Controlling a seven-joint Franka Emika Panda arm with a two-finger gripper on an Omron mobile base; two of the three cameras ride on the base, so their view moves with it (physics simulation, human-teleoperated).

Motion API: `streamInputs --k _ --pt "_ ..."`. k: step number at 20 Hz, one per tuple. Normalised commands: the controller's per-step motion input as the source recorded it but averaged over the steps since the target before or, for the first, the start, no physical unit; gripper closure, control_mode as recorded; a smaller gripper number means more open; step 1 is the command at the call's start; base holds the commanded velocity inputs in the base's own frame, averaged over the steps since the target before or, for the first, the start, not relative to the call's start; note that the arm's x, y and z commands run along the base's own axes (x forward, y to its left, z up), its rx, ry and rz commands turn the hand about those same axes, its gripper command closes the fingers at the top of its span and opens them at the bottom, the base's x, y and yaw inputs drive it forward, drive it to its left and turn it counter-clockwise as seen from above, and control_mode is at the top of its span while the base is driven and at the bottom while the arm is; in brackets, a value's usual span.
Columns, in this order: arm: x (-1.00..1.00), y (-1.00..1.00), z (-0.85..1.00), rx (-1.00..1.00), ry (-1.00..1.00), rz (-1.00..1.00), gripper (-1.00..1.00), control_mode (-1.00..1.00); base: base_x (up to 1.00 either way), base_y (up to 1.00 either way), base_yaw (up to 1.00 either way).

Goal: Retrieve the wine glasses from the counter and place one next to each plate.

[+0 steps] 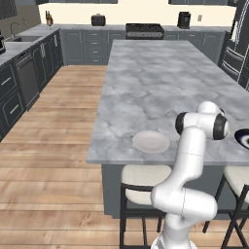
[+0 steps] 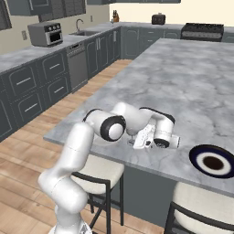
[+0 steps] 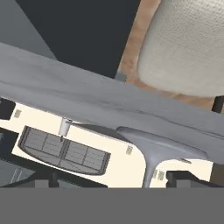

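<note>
One wine glass shows close up in the hand view, which is rolled upside down. Its flat foot point(image 3: 162, 144) rests on the marble island and its thin stem runs between my fingertips. My gripper point(image 3: 116, 180) is open, with both fingertips clear of the stem. The hand point(image 2: 136, 142) lies low over the island's near edge, between the two plates. The off-white plate point(image 1: 151, 141) lies left of my arm, and the navy plate point(image 2: 211, 161) lies to the right. The counter point(image 2: 27, 55) with its sink runs along the left wall.
Cushioned stools point(image 1: 143, 182) point(image 2: 201, 205) stand under the island's point(image 1: 155, 82) near edge. A toaster oven point(image 2: 45, 33) sits on the left counter and a stove point(image 1: 144, 30) stands at the back wall. Wooden floor lies between the island and the counter.
</note>
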Motion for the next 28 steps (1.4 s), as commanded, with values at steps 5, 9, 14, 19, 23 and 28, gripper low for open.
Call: streamInputs --k 5,9,14,19,23,28 --pt "-0.01 -0.42 0.02 -0.09 0.01 -0.27 -1.00 -1.00 0.00 0.00 0.00" --pt "-0.75 -0.14 0.46 -0.03 -0.04 -0.20 -1.00 -1.00 0.00 0.00 0.00" --pt "-0.68 -0.09 0.94 0.00 -0.06 -0.06 -1.00 -1.00 0.00 0.00 0.00" --pt "-0.92 0.19 1.00 0.00 -0.17 0.11 -1.00 -1.00 0.00 0.00 0.00" --pt "-0.69 0.21 1.00 -0.01 -0.18 0.23 -1.00 -1.00 0.00 0.00 0.00" --pt "-0.67 0.54 0.74 0.00 -0.05 0.16 -1.00 -1.00 0.00 0.00 0.00"
